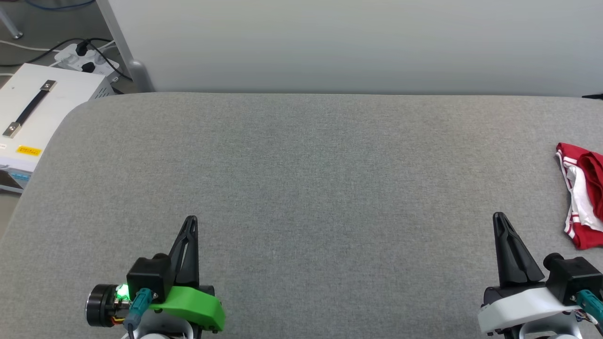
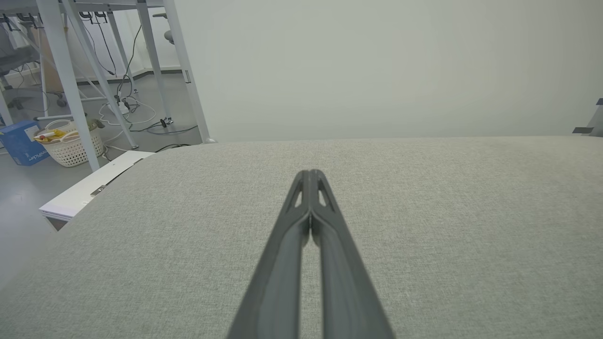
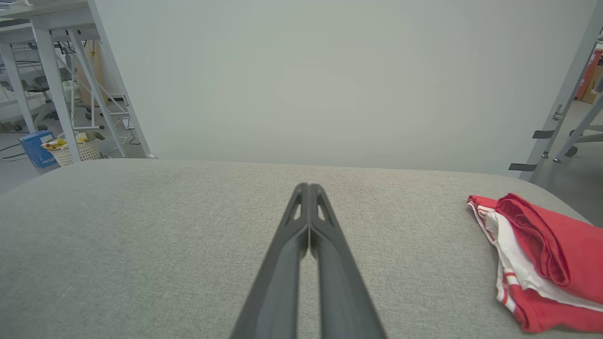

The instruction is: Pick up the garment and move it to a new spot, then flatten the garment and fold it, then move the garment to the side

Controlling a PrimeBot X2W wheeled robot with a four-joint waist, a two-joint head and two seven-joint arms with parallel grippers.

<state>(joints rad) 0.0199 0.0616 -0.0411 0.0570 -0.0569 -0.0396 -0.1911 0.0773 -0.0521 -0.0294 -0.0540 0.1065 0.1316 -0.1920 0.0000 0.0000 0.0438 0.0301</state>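
The garment [image 1: 584, 197], red with white parts and striped trim, lies folded at the far right edge of the grey table [image 1: 301, 179]; in the right wrist view the garment [image 3: 541, 263] sits at the lower right. My right gripper [image 1: 499, 221] is shut and empty, a little to the left of the garment and apart from it. My left gripper [image 1: 191, 222] is shut and empty near the table's front left. Each wrist view shows its own gripper closed over bare fabric: left gripper [image 2: 311, 175], right gripper [image 3: 307, 188].
A pale wall panel [image 1: 358, 42] runs along the table's far edge. A white case with a black handle [image 1: 33, 113] and a power strip [image 1: 85, 59] lie off the left corner. Metal frame legs [image 2: 66, 80] and a white basket [image 2: 70, 146] stand on the floor.
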